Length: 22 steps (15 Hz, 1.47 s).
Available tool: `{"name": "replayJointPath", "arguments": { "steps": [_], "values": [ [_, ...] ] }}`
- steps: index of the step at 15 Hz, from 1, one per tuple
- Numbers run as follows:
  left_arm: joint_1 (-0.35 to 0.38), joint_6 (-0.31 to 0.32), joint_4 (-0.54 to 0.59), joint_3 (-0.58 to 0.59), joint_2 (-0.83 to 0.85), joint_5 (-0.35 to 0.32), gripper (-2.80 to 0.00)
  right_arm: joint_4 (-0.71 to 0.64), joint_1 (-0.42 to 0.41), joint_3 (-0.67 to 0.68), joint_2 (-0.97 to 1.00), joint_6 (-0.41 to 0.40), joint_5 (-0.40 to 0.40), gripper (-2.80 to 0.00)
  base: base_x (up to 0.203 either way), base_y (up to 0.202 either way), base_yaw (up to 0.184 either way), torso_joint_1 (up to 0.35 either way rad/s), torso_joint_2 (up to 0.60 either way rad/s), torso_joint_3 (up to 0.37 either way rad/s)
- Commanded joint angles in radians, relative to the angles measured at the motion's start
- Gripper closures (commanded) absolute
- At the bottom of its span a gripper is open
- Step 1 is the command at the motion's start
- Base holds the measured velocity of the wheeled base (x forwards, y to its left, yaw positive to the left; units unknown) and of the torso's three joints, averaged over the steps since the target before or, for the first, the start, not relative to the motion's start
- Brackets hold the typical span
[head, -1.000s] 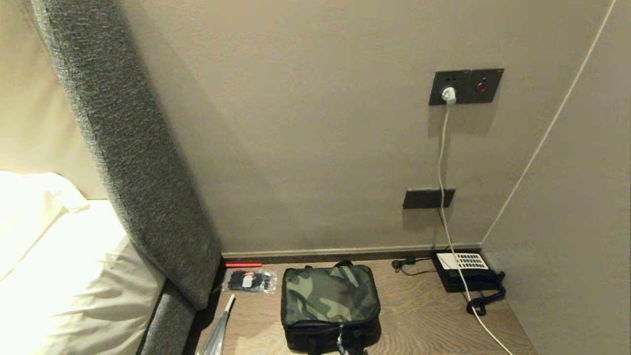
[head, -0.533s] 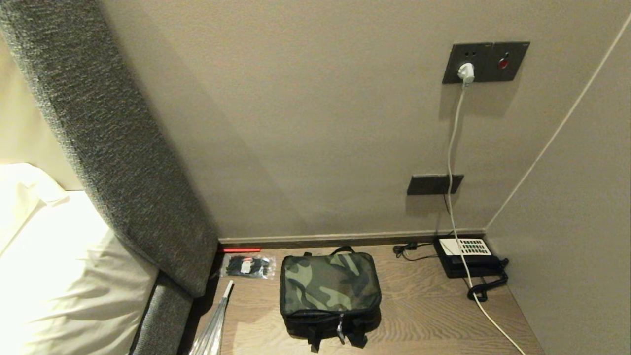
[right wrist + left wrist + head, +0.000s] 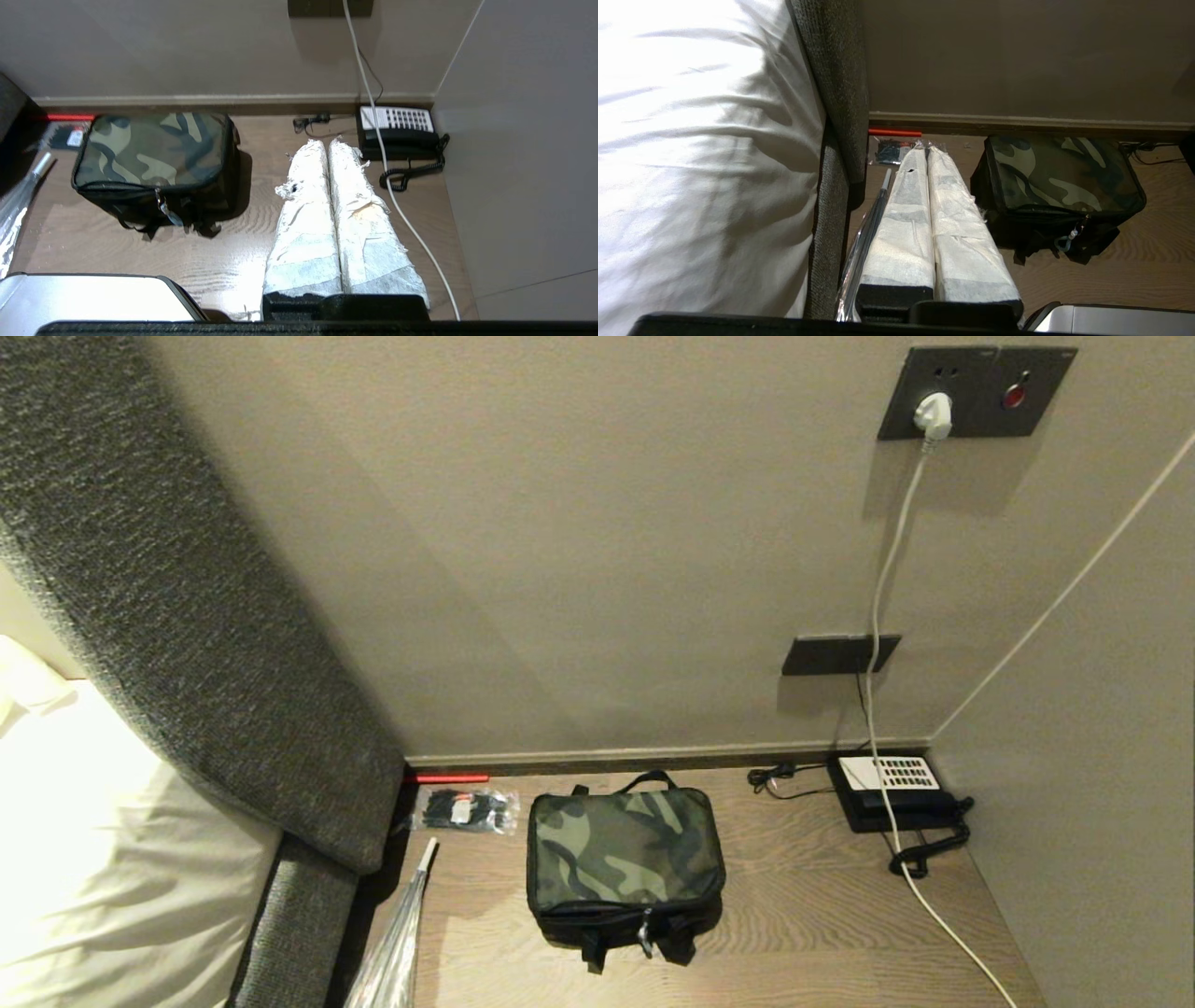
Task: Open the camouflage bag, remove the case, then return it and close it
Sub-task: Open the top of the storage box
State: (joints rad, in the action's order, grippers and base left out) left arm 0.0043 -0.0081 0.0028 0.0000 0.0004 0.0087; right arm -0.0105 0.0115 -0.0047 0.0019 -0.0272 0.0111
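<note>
You have bare table (image 3: 803,915) right of the camouflage bag (image 3: 624,855). The telephone (image 3: 892,791) and white cable (image 3: 920,887) crowd the far right corner; a foil-wrapped object (image 3: 397,943) lies left.

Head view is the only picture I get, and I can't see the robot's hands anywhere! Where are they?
Observer: The right gripper is shut and empty. It hangs over the wooden top between the camouflage bag and the telephone, touching neither.
Operator: And the other hand?
Observer: The left gripper is shut too and holds nothing. It is on the bag's other side, near the bed, with its tips pointing toward the packet of black ties.
Operator: Is the bag unzipped?
Observer: No. The left wrist view shows it zipped shut, and the zipper pull with its pale loop hangs on the near side.
</note>
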Motion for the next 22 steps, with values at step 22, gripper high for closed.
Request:
{"name": "replayJointPath", "arguments": {
  "steps": [22],
  "values": [
    [0.0, 0.0, 0.0, 0.003, 0.0, 0.001, 0.0, 0.007, 0.001, 0.003, 0.0, -0.022, 0.004, 0.0, 0.0, 0.0, 0.0, 0.002, 0.0, -0.197]
  ]
}}
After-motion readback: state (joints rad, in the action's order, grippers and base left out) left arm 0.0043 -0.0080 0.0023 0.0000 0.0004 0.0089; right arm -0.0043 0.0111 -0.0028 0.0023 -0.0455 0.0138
